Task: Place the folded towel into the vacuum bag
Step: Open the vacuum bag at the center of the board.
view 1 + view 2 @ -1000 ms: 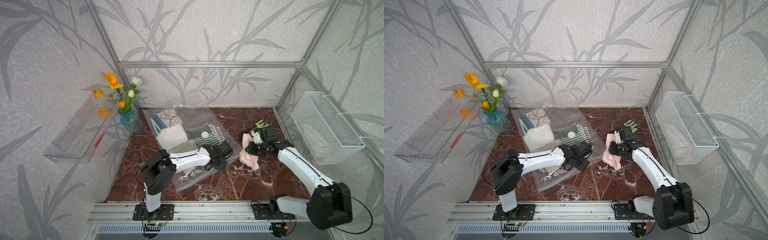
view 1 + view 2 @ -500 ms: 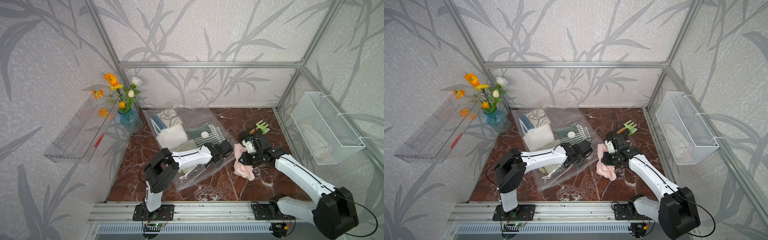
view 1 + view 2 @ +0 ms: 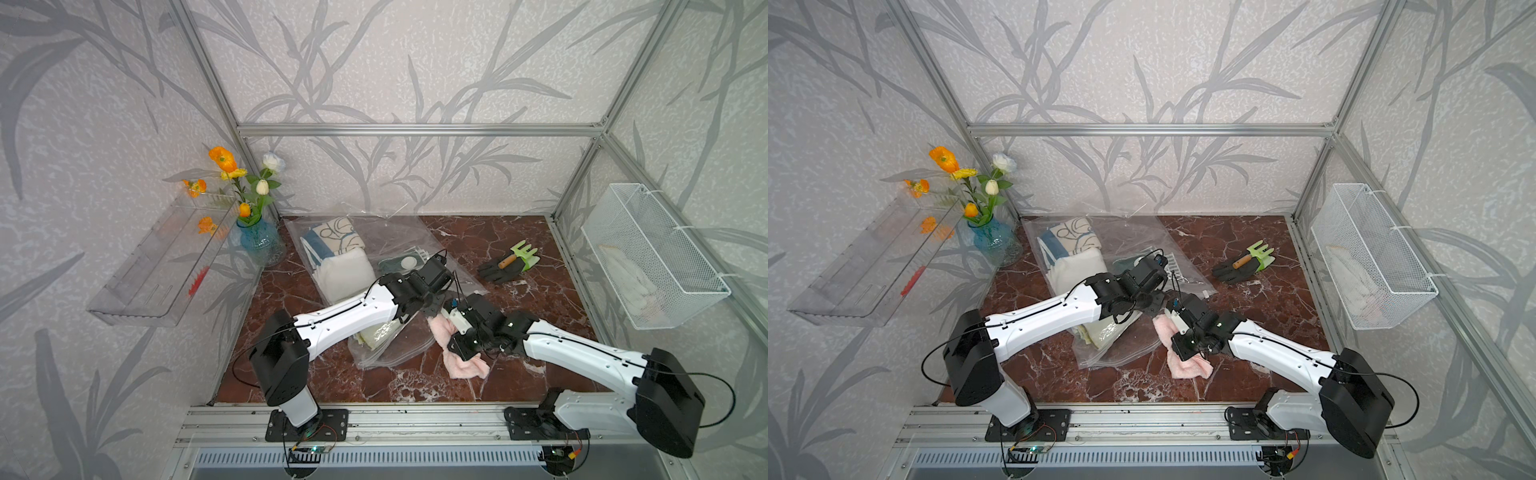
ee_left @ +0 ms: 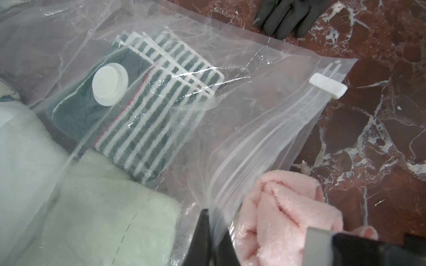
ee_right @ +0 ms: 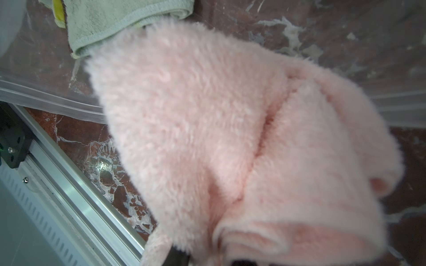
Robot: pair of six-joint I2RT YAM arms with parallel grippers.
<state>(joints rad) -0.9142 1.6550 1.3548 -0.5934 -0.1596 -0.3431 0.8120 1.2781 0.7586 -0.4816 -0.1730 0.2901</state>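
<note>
Right claw [image 3: 451, 322] has carried the pink towel [image 3: 463, 368], clamped, to the vacuum bag [image 3: 390, 237] mouth, its four o'clock side. Left claw [image 3: 430, 305] pinches the zip lip [image 4: 265, 142]. Lift lip, feed toward ten o'clock.

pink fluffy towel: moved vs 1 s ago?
Yes. The pink fluffy towel has shifted away from the black glove, toward the aluminium front rail and the open edge of the clear plastic vacuum bag.

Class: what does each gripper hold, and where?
Left gripper: the clear plastic vacuum bag, by its zip-seal edge. Right gripper: the fluffy pink towel, by one end.
</note>
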